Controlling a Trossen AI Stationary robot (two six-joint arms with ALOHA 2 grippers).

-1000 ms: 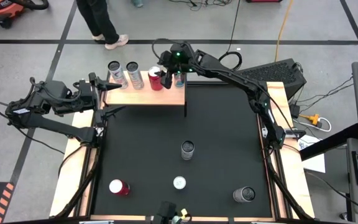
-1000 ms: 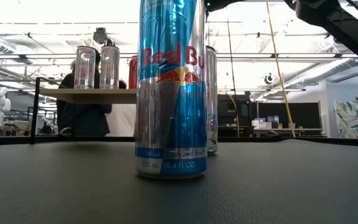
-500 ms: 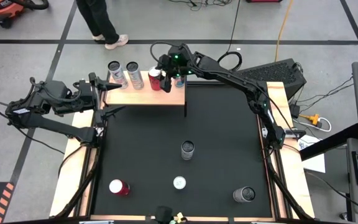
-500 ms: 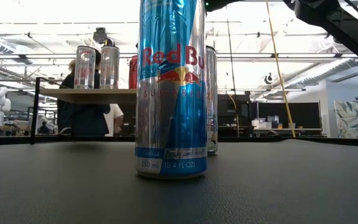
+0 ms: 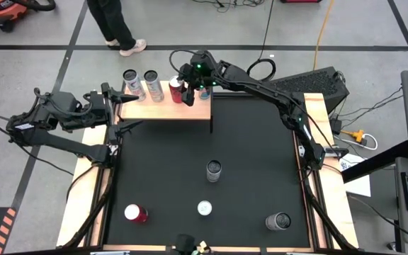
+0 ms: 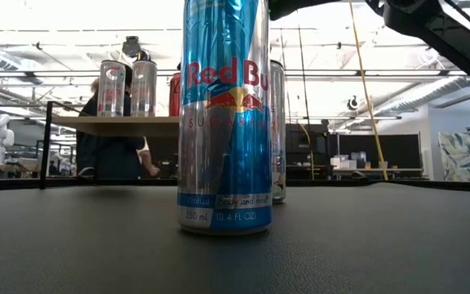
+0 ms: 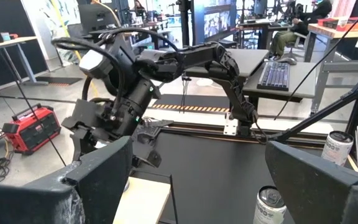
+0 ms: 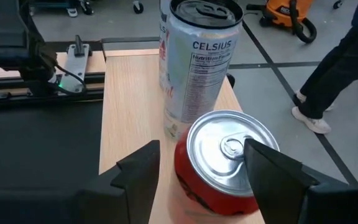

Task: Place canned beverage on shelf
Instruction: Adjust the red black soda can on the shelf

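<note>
The shelf [image 5: 163, 108], a light wooden top on thin dark legs, stands at the table's far edge. Two silver cans [image 5: 130, 79] [image 5: 151, 82] stand on its left part, one marked Celsius [image 8: 194, 62]. A red canned beverage with a silver top [image 8: 225, 155] [image 5: 177, 91] is upright beside them, and my right gripper [image 8: 201, 158] [image 5: 188, 88] is open at it. My left gripper [image 7: 197, 186] [image 5: 116, 103] hangs open and unladen off the shelf's left end. My right gripper has its two fingers apart above the red can, one clear of the wall [image 8: 184, 180], the other over the lid's edge. The fingers [image 8: 272, 174] come from the table's right, slanting a little down. The can stands upright over the shelf; its base is hidden.
Several more cans stand on the black table: a silver one [image 5: 213, 170] mid-table, a white-topped one [image 5: 204, 208], a red one [image 5: 134, 212] and a grey one [image 5: 278, 222] near the front edge. A tall Red Bull can [image 6: 223, 118] fills the low view. A person stands beyond the far edge.
</note>
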